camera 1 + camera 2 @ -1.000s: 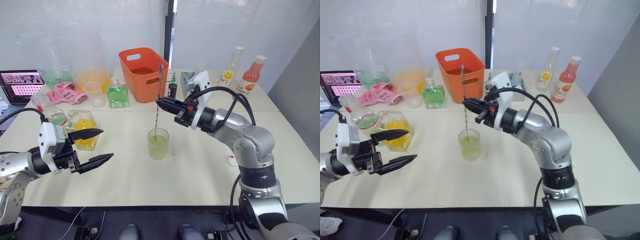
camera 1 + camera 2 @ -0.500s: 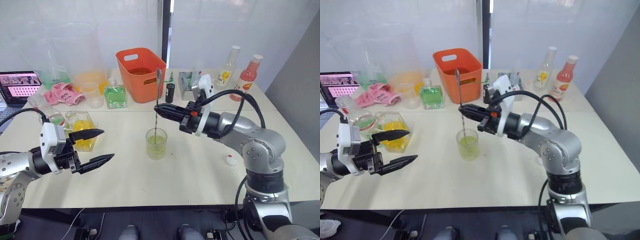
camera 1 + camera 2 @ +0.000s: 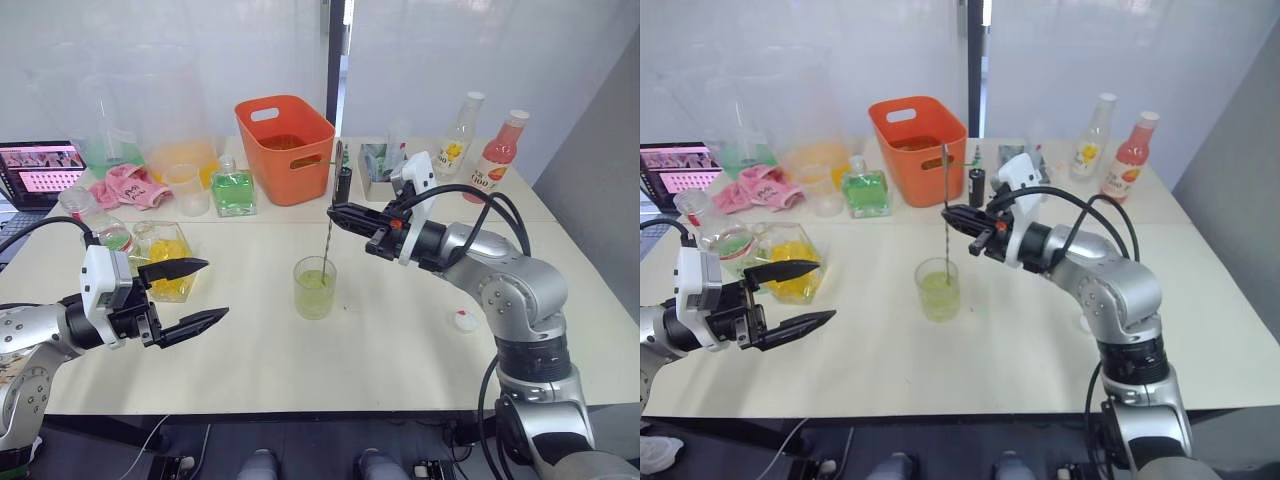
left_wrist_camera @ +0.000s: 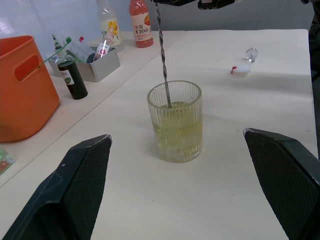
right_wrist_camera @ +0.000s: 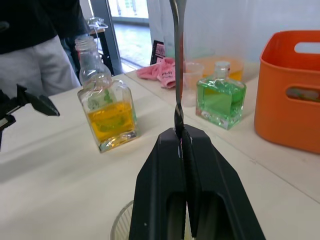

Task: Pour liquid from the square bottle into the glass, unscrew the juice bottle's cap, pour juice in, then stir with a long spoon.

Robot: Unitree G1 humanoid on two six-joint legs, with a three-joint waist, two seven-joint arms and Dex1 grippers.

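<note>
1. The glass (image 3: 315, 288) serves as the landmark: a ribbed clear tumbler standing upright on the table (image 3: 400, 340), about half full of pale yellow-green liquid.
2. The long spoon (image 3: 331, 223) stands nearly upright with its lower end dipped in the liquid; its stem rises well above the rim, tilting slightly to the glass's right.
3. The right gripper (image 3: 336, 212), above and just right of the glass, has its fingers pinched tight on the spoon's stem, roughly at mid-length.
4. The left gripper (image 3: 188, 293) hovers to the left of the glass, well apart from it, with its fingers spread wide and empty.
5. The square bottle (image 3: 165, 259), holding yellow-orange liquid, stands farther left of the glass, behind the left gripper.
6. The cap (image 3: 465, 320) lies on the table to the right of the glass, well apart.
7. Handling judgement: the spoon looks light, stiff and smooth, so a thin stem may twist or slip between flat pads; the mid-stem hold suits small circles.
8. The glass appears fragile and light enough to tip if the stem presses its wall.
</note>
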